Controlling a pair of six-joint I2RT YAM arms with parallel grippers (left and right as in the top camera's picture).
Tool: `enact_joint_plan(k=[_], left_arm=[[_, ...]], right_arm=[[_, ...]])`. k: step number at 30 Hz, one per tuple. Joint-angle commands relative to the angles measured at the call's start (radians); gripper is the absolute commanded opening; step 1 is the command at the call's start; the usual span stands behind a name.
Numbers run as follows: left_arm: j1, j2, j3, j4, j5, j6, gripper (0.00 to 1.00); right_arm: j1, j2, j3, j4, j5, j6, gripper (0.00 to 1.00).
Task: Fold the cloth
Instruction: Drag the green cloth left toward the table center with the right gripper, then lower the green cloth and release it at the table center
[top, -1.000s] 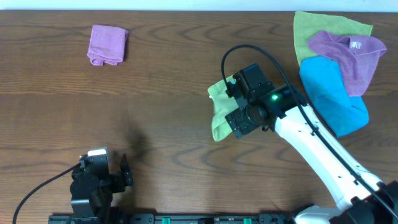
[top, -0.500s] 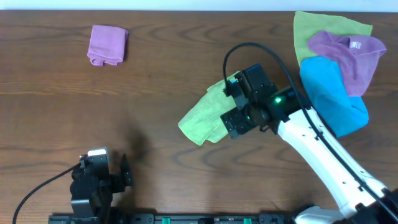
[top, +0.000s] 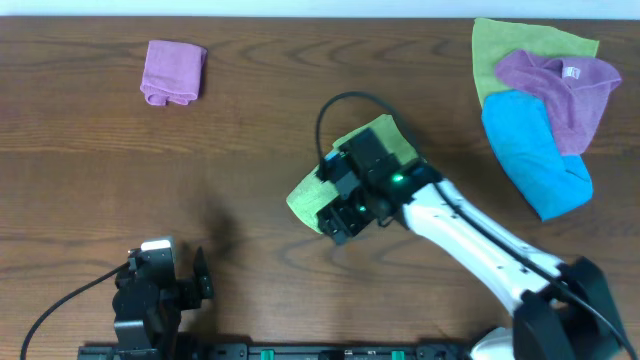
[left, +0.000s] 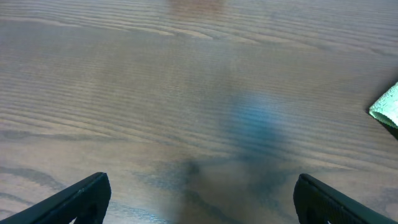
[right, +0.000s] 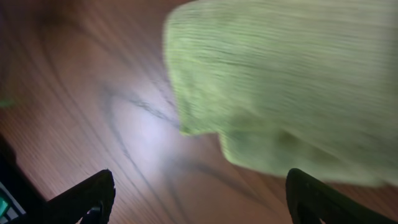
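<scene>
The lime-green cloth (top: 383, 138) lies loosely on the table at the middle right, with a rounded fold at its left end. My right gripper (top: 332, 222) is over the cloth's front-left part and hides its middle. In the right wrist view the cloth (right: 280, 81) lies on the wood just ahead of the right gripper (right: 199, 193), which is open and empty. My left gripper (top: 178, 278) is at the front left, far from the cloth. It is open and empty in the left wrist view (left: 199, 199), where a corner of the cloth (left: 388, 106) shows at the right edge.
A folded purple cloth (top: 173, 71) lies at the back left. At the back right is a pile: a duller yellow-green cloth (top: 520, 45), a purple cloth (top: 555, 85) and a blue cloth (top: 535, 150).
The right arm has swung left and toward the front. The cloth, bunched under the gripper a second ago, has spread out to the left and now lies on the table.
</scene>
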Motion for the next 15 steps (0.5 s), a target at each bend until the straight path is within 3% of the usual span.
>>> enact_joint_plan(k=[1,15], left_arm=[[-0.006,-0.006,-0.006,-0.002,-0.006,0.006,0.95],[-0.006,-0.006,-0.006,-0.002,-0.006,0.006,0.95]], right_arm=[[0.056,0.052,-0.007,0.011,-0.018,-0.014,0.87],[0.146,0.17,-0.007,0.09,0.044,-0.011,0.81]])
